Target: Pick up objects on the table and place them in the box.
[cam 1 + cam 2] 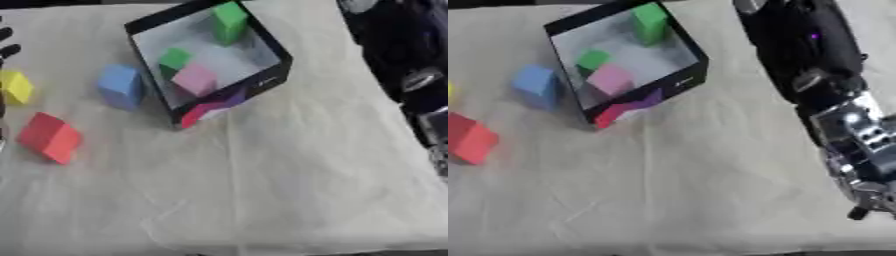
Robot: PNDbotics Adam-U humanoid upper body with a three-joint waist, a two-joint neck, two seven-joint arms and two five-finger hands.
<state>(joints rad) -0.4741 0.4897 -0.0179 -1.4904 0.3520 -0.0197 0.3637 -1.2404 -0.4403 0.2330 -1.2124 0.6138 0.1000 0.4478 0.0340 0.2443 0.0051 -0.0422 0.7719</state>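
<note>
From my seat the right arm (pixel 815 65) fills the right side of the right eye view, a black forearm running down to a silver wrist block, and the right hand (pixel 866 200) is cut by the frame edge at the lower right — I cannot tell whether its fingers are curled or straight. Of the left hand (pixel 7 42) I see only dark fingertips poking in at the left edge of the left eye view; they look straight and hold nothing, though so little shows that I say this with caution.

The box (pixel 262 40) sits at the far middle of the bench (pixel 289 180), which is covered in a pale wrinkled cloth. The box is black-walled, turned askew so that one corner points toward me. Inside it lie a green block (pixel 230 21) near the far corner, a second green block (pixel 175 59) by the left wall, and a pink block (pixel 195 79) at the near side. A red and purple patch (pixel 210 107) shows on the near outer wall — blurred, so I cannot make it out.

On the cloth, a blue block (pixel 121 86) stands just beside the box's left wall. A yellow block (pixel 16 87) lies near the left edge. A red block (pixel 50 137) lies nearer me, tilted.
</note>
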